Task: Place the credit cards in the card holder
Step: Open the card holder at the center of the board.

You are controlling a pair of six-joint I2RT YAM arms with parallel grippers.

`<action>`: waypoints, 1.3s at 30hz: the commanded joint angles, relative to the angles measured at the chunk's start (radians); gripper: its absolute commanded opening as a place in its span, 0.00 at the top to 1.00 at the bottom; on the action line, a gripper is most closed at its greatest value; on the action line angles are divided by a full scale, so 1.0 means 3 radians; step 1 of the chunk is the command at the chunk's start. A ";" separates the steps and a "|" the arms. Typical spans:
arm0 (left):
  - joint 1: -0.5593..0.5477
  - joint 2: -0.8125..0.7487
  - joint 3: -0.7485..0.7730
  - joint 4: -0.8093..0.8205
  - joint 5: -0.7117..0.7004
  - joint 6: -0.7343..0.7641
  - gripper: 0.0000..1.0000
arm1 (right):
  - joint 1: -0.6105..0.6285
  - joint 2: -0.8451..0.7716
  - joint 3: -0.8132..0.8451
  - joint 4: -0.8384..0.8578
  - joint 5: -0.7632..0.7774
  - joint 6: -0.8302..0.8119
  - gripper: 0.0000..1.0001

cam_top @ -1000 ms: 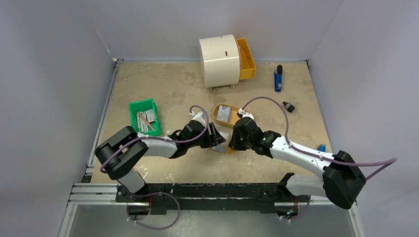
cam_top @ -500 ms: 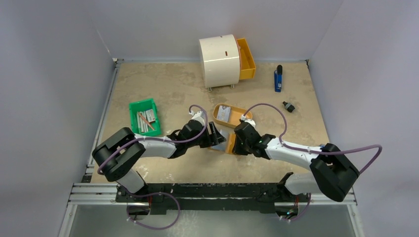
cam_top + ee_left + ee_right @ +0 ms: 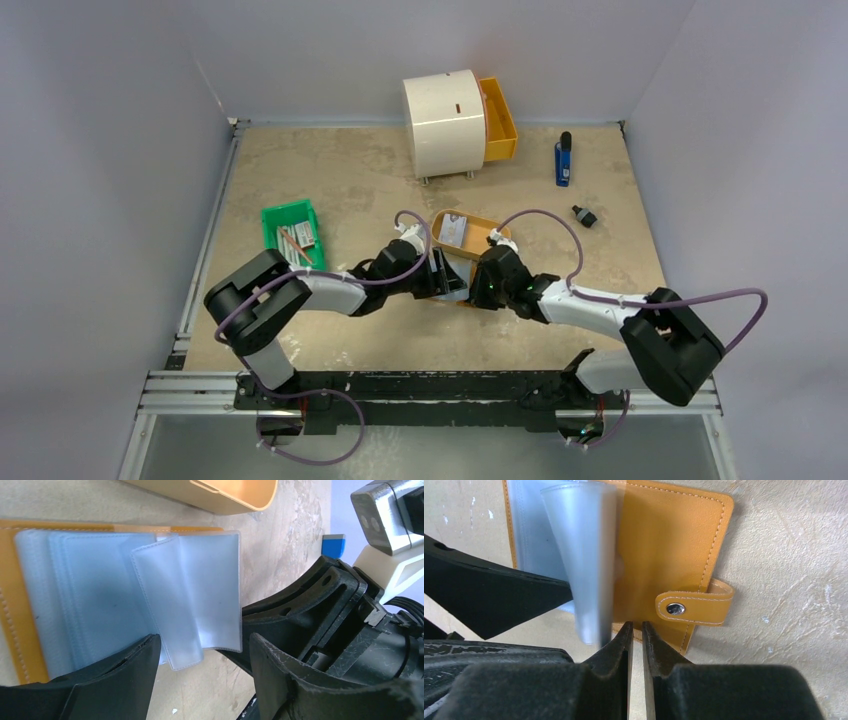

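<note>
The card holder is a tan wallet (image 3: 664,545) with a snap strap (image 3: 689,607). It lies open on the table between both grippers (image 3: 463,297). Its clear plastic sleeves (image 3: 190,595) fan out, and one sleeve (image 3: 584,555) stands up, blurred. My left gripper (image 3: 202,675) is open, its jaws on either side of the sleeves' lower edge; it also shows in the top view (image 3: 447,278). My right gripper (image 3: 635,630) is shut and empty at the wallet's near edge, just right of the raised sleeve. One pale credit card (image 3: 453,232) lies in the tan tray (image 3: 480,228).
The tan tray (image 3: 225,495) sits just behind the wallet. A green bin (image 3: 293,237) of grey sticks is to the left. A white round cabinet (image 3: 445,122) with an orange drawer (image 3: 498,120) stands at the back. A blue tool (image 3: 563,160), a small black part (image 3: 584,215) and a blue block (image 3: 651,299) lie on the right.
My right gripper has moved down onto the wallet's right side. My left gripper has shifted slightly right over the sleeves. One sleeve has lifted.
</note>
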 commanded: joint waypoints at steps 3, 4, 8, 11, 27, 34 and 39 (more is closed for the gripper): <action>-0.0011 0.0175 0.0167 0.0295 0.0253 -0.0030 0.36 | -0.0053 0.0148 -0.0284 0.0033 -0.0062 0.0034 0.84; -0.0012 0.0189 0.0172 0.0320 0.0256 -0.0044 0.36 | -0.0055 0.0117 -0.0313 0.0071 -0.0078 0.0052 0.82; -0.0011 0.0180 0.0185 0.0404 0.0226 -0.0076 0.36 | -0.0059 -0.0093 -0.0370 0.0061 -0.0037 0.0115 0.70; -0.0012 0.0168 0.0210 0.0355 0.0175 -0.0053 0.36 | -0.0066 -0.0300 -0.0371 -0.0085 0.0034 0.0166 0.58; -0.0011 0.0096 0.0235 0.0313 0.0042 -0.0050 0.36 | -0.0212 -0.1107 -0.0327 -0.0197 -0.0145 0.0396 0.44; -0.0011 0.0038 0.0250 0.0260 0.0019 -0.0022 0.36 | -0.0281 -0.0925 -0.0067 -0.0532 0.0049 0.0440 0.43; -0.0011 0.0003 0.0276 0.0225 0.0015 0.0010 0.36 | -0.0368 -0.0932 -0.0082 -0.0753 0.0175 0.0416 0.43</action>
